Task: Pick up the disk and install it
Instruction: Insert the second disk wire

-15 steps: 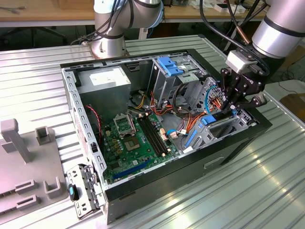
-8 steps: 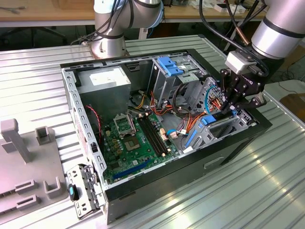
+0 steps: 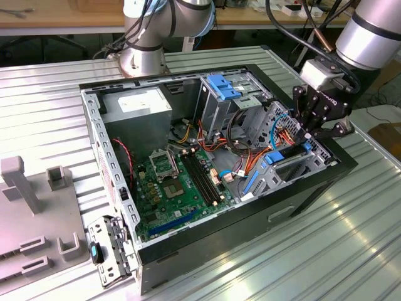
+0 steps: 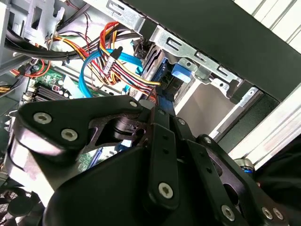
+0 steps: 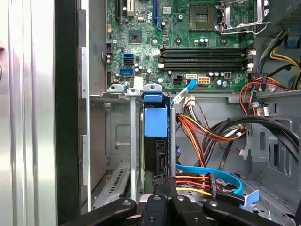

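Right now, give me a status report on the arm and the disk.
Gripper down at the drive cage by the case's edge. Disk upright in its slot, blue carrier showing. Cables bundled beside it.

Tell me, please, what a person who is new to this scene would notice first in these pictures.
The open computer case on the ribbed metal table draws the eye, with its green motherboard and bundles of orange and red cables. At the exterior view's right, the black gripper reaches down into the metal drive cage, where the disk in its bright blue carrier sits upright in a slot.
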